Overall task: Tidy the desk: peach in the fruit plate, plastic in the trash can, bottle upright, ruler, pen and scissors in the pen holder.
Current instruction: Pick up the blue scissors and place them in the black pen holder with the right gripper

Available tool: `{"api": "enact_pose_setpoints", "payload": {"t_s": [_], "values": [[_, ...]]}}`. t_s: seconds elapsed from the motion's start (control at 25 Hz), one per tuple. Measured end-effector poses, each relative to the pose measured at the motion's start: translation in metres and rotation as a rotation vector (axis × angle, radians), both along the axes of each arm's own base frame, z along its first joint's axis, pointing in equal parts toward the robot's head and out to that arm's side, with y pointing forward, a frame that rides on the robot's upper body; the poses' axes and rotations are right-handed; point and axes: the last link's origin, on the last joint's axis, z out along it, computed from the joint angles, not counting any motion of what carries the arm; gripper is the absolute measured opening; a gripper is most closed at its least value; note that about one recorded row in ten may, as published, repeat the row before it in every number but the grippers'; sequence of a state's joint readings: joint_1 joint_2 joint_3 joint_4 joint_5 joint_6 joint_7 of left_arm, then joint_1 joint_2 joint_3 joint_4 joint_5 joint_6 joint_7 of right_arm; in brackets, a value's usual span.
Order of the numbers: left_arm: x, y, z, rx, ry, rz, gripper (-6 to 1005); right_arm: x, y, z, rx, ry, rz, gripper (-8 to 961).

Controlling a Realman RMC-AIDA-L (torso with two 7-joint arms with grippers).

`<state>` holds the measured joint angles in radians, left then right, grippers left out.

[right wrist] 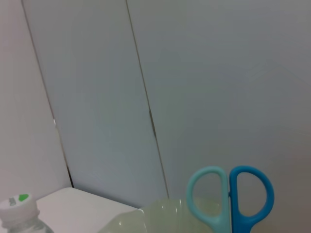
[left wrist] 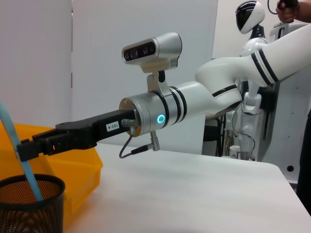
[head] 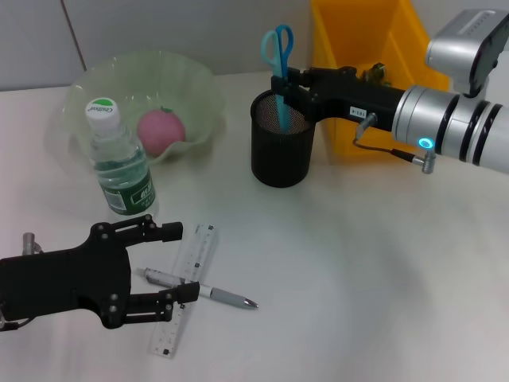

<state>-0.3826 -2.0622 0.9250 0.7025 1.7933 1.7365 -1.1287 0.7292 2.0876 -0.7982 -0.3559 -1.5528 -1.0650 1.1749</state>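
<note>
The right gripper (head: 288, 86) gripped the scissors (head: 278, 60) over the holder (head: 281, 150), while the left gripper (head: 176, 264) gaped empty above the ruler (head: 188, 280) and pen (head: 215, 294) near the desk's (head: 366, 263) front edge.

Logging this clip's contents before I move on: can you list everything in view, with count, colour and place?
Scissors: one, blue handles, blades down in the pen holder, right gripper at them.
Pen holder: one, black mesh, centre back of the table.
Bin: one, yellow, behind the pen holder.
Plate: one, pale green, back left.
Peach: one, pink, in the plate.
Bottle: one, clear with green label, upright in front of the plate.
Ruler: one, clear, flat near the front left.
Pen: one, silver, lying across the ruler.
Table: one, white.
Left gripper: black, open above the ruler and pen.
Right gripper: black, over the pen holder.
</note>
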Motion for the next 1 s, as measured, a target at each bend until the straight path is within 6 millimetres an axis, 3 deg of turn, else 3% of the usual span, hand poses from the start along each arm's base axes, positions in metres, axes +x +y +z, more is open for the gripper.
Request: {"api": "enact_pose_setpoints", "payload": {"t_s": [0.96, 1.0], "values": [[-0.0014, -0.0006, 0.0019, -0.005, 0.000, 0.008, 812, -0.0014, -0.0035, -0.0083, -0.033, -0.056, 0.036, 348], [-0.0014, -0.0006, 0.0019, -0.005, 0.000, 0.008, 812, -0.0014, -0.0035, -0.0083, -0.033, -0.056, 0.036, 387]]}}
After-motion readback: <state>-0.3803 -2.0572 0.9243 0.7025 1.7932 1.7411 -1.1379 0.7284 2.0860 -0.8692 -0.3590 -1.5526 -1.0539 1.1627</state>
